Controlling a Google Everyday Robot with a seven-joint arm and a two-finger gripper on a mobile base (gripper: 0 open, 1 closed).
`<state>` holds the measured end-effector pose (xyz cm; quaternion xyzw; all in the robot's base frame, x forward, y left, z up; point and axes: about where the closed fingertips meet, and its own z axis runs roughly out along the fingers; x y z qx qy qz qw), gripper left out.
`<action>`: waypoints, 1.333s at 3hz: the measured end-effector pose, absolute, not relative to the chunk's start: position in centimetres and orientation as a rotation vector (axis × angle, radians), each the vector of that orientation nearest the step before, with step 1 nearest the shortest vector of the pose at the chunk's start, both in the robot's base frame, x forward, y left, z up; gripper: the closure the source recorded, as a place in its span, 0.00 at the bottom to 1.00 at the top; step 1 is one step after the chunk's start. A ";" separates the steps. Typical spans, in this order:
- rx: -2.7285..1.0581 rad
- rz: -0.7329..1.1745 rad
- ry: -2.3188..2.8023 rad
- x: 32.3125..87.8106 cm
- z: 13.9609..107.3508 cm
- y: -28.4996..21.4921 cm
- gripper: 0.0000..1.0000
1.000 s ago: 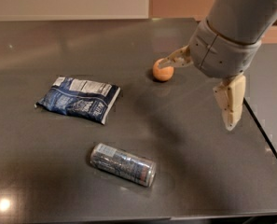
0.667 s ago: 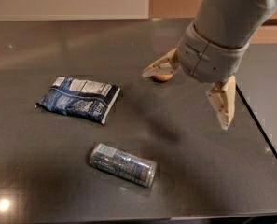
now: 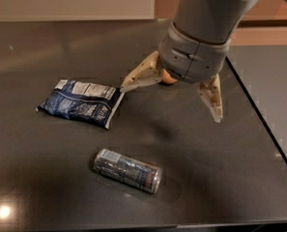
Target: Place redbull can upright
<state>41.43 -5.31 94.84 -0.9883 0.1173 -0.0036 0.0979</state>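
The redbull can (image 3: 127,170) lies on its side on the dark table (image 3: 46,178), near the front edge, its long axis running left to right. It is silver and blue. My gripper (image 3: 172,103) hangs above the table, behind and to the right of the can, well clear of it. Its two pale fingers (image 3: 211,98) are spread wide apart and hold nothing.
A flat blue-and-white snack bag (image 3: 81,103) lies left of the gripper, behind the can. A small orange round object (image 3: 168,78) sits mostly hidden behind the gripper. The table's right edge (image 3: 264,124) runs diagonally close to the right finger.
The gripper has moved left and toward the front, now covering the orange object. The can and the bag have not moved.
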 end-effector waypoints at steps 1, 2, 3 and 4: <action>-2.907 -0.044 0.343 41.9 95.1 -4.8 0.00; -2.957 -0.027 0.179 41.0 94.6 -3.1 0.00; -3.005 0.032 -0.066 39.9 93.3 -0.6 0.00; -3.019 0.096 -0.370 38.3 91.8 2.3 0.00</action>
